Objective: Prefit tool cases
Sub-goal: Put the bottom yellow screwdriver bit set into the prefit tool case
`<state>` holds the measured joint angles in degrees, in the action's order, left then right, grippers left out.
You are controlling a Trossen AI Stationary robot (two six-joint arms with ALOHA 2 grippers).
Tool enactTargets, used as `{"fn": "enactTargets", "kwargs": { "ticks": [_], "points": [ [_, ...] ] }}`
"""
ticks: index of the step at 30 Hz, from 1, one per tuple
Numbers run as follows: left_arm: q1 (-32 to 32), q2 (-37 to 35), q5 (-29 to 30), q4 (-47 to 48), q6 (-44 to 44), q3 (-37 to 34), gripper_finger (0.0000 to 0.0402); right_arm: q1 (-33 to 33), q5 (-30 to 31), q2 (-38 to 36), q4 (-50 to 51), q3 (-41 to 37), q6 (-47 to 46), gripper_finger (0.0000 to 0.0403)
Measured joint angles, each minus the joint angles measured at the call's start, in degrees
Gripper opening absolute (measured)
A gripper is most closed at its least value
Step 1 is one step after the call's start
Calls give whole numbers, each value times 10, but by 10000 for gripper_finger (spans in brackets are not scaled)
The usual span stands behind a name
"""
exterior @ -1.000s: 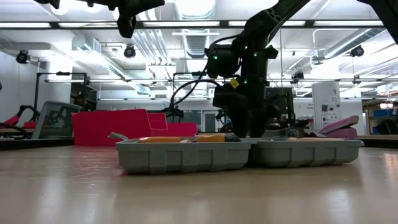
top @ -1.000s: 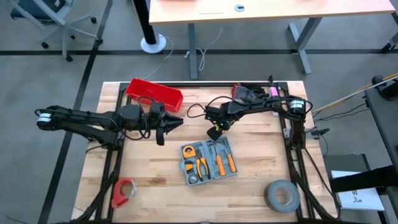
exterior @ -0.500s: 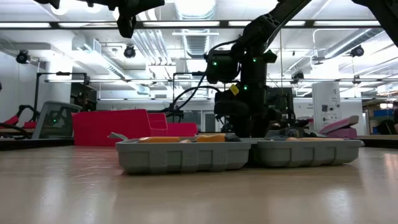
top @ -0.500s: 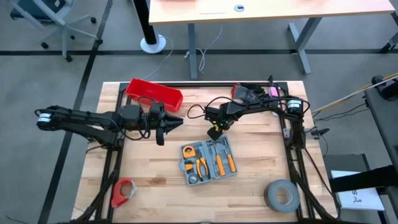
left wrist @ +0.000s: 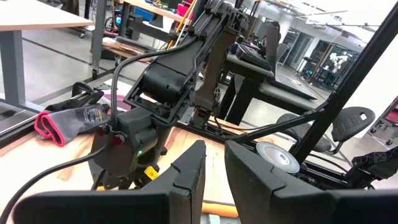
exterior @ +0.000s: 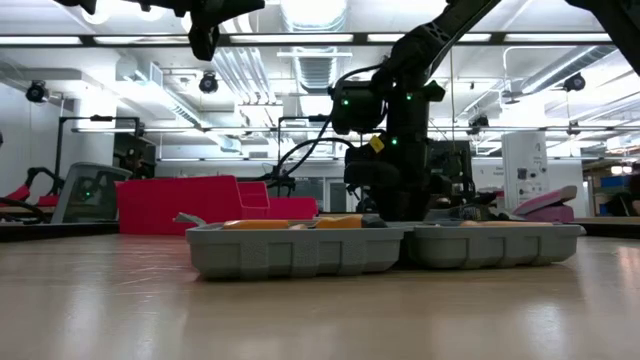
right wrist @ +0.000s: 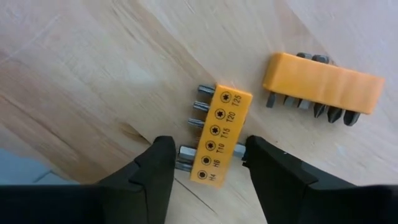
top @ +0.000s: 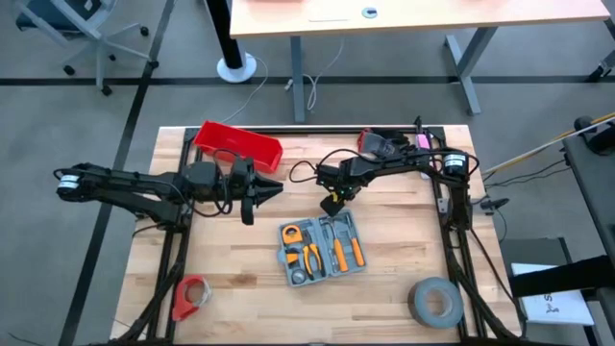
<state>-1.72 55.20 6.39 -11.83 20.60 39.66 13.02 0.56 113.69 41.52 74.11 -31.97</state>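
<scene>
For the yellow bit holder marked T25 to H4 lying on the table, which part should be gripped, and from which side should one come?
Grip the bit holder across its narrow width, on the two long flat sides, coming straight down from above. It lies flat on the wooden table, and bit tips stick out of one long side, so the pads should probably press on the plastic body. The right end effector already straddles its H4 end.

The left gripper shows its two dark fingers standing a narrow gap apart, with nothing between them; beyond them the right arm reaches down toward the wooden table, a green light glowing on its wrist and a black cable looping off it; a grey glove with a red cuff lies on the table's far side; a tape roll lies beyond the fingers; office chairs and desks fill the room behind.
</scene>
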Motion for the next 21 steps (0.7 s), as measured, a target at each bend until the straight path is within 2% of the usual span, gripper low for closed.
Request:
{"fn": "enactTargets", "kwargs": {
  "ticks": [6, 10, 21],
  "points": [
    [0, 0, 0, 0, 0, 0, 66, 0, 0, 0, -1, 0, 0, 144],
    [0, 0, 0, 0, 0, 0, 66, 0, -1, 0, -2, 0, 2, 137],
    [0, 0, 0, 0, 0, 0, 66, 0, 4, -5, -3, 1, 33, 191]
  ]
}}
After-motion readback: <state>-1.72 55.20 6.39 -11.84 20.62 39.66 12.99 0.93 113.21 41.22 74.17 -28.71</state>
